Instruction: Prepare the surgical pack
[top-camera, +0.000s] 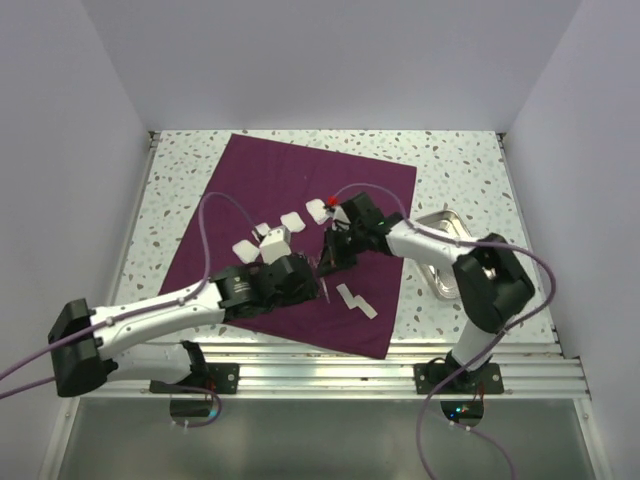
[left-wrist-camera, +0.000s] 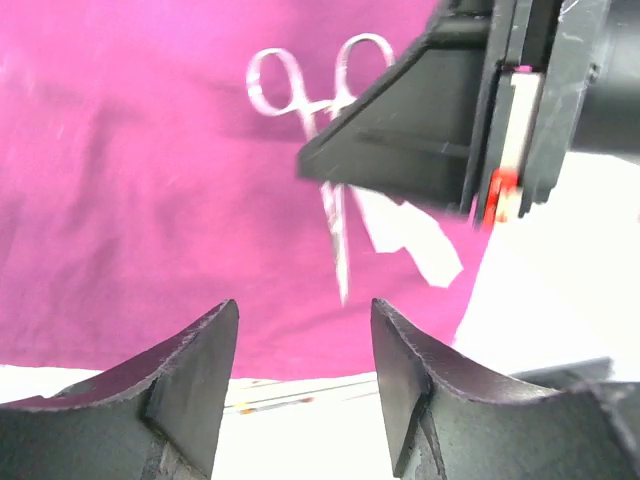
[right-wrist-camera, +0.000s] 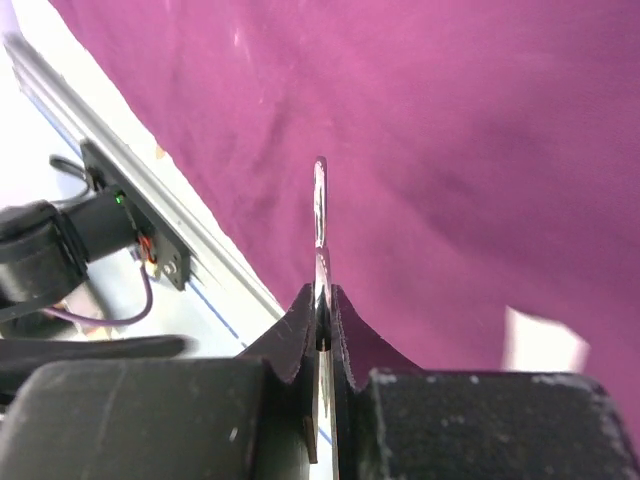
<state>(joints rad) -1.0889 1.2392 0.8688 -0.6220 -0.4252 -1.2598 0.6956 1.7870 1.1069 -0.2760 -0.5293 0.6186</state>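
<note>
The surgical pack lies unfolded: a dark purple cloth (top-camera: 260, 180) spread flat on the table with several white gauze squares (top-camera: 293, 220) on it. My right gripper (right-wrist-camera: 320, 295) is shut on a thin metal scissor-like clamp (right-wrist-camera: 320, 200), gripping it edge-on above the cloth. In the left wrist view the clamp (left-wrist-camera: 335, 235) hangs with its finger rings up, the right gripper's fingers (left-wrist-camera: 430, 130) across it. My left gripper (left-wrist-camera: 305, 310) stands open just left of the clamp with nothing between its fingers. In the top view both grippers meet near the cloth's middle (top-camera: 325, 272).
A silver metal tray (top-camera: 458, 223) sits on the speckled table to the right of the cloth. White paper strips (top-camera: 352, 298) lie on the cloth's near right part. Aluminium rails (top-camera: 400, 370) run along the near edge.
</note>
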